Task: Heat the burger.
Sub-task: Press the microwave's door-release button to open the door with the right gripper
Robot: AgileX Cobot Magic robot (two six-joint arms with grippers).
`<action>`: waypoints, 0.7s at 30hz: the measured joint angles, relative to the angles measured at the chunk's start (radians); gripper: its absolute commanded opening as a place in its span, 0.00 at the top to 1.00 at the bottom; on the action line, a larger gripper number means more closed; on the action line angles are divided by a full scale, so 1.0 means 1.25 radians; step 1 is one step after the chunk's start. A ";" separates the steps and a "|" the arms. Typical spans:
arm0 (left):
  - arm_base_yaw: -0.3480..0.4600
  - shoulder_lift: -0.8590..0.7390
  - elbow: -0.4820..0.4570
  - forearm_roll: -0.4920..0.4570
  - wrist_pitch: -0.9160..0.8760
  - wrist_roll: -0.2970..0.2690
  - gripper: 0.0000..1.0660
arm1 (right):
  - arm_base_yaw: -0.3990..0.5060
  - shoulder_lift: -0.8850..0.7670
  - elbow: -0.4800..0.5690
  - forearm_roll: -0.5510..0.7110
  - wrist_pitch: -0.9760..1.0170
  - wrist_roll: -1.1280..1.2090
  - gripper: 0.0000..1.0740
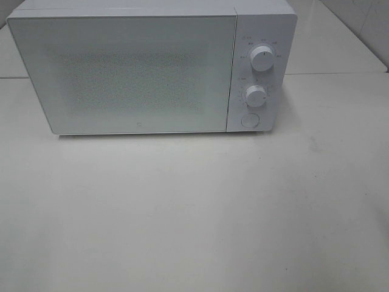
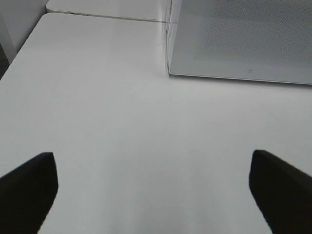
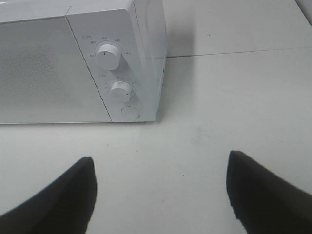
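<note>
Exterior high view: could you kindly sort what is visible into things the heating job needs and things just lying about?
For the job: closed microwave; upper knob; lower knob; round button. Burger not in view.
Merely there: white table.

The white desk (image 1: 194, 213) is lit evenly and brightly with a pale greenish cast, a soft shadow is thrown beside the microwave (image 3: 44, 73), and the dark fingers (image 3: 58, 200) are rendered blurred and featureless at close range.
</note>
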 measured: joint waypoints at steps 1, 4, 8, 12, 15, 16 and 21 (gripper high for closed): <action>0.000 0.000 0.000 0.000 0.000 0.000 0.06 | 0.000 0.034 0.000 0.000 -0.023 0.000 0.31; 0.000 0.000 0.000 0.000 0.000 0.000 0.06 | 0.000 0.086 0.000 0.002 -0.059 0.000 0.31; 0.000 0.000 0.000 0.000 0.000 0.000 0.06 | 0.000 0.159 0.000 0.004 -0.118 0.000 0.31; 0.000 0.000 0.000 0.000 0.000 0.000 0.06 | 0.000 0.226 0.013 0.006 -0.201 0.000 0.31; 0.000 0.000 0.000 0.000 0.000 0.000 0.06 | 0.000 0.268 0.038 0.006 -0.287 0.000 0.31; 0.000 0.000 0.000 0.000 0.000 0.000 0.06 | 0.000 0.268 0.038 0.006 -0.287 0.000 0.31; 0.000 0.000 0.000 0.000 0.000 0.000 0.06 | 0.000 0.338 0.078 0.006 -0.430 0.000 0.31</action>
